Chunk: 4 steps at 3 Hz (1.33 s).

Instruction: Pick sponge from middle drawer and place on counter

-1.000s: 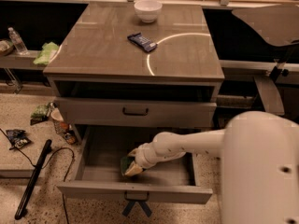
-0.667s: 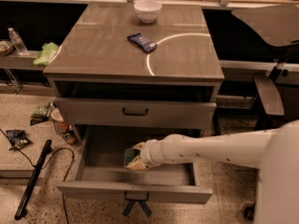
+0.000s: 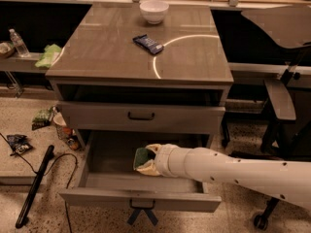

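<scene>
Lifting with care is what the step in hand calls for. The end effector (image 3: pixel 146 159), reached into the open middle drawer (image 3: pixel 141 198) from the right, appears to be clamped on the sponge (image 3: pixel 141 155). Its dark green face is seen between the pale fingers (image 3: pixel 151 148), near the middle of the drawer. It is clear of the drawer floor.

The grip should be kept firm. The sponge should be drawn outward over the front panel before any high rise, since the closed drawer (image 3: pixel 97 115) with the black handle overhangs the back of the open one. Only then should the arm (image 3: pixel 233 171) be carried up and over the table (image 3: pixel 107 52), and the sponge set down on a bare patch, well apart from what lies there.

Counted:
- One sponge is seen, in the end effector.
- Two drawers are seen: one open, with a dark ribbon (image 3: pixel 142 213) at its front, and one shut.
- One white bowl (image 3: pixel 154 11) and one dark blue snack wrapper (image 3: pixel 148 44) are on the table.
- One bottle (image 3: pixel 19 42) and one light green cloth (image 3: pixel 48 56) are at the left.
</scene>
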Each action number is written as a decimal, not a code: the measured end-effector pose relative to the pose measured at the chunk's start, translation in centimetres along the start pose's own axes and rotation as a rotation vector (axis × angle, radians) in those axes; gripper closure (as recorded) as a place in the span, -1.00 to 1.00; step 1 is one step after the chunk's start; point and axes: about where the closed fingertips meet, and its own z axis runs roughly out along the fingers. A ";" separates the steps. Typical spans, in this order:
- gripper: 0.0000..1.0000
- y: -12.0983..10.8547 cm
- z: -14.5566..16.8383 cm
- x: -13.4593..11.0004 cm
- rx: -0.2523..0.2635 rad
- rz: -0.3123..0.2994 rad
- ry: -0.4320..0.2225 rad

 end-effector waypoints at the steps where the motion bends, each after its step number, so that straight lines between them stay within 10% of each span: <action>1: 1.00 0.0 0.0 0.1 0.000 0.002 0.000; 4: 1.00 -2.1 -11.7 -9.2 0.017 -0.075 -0.134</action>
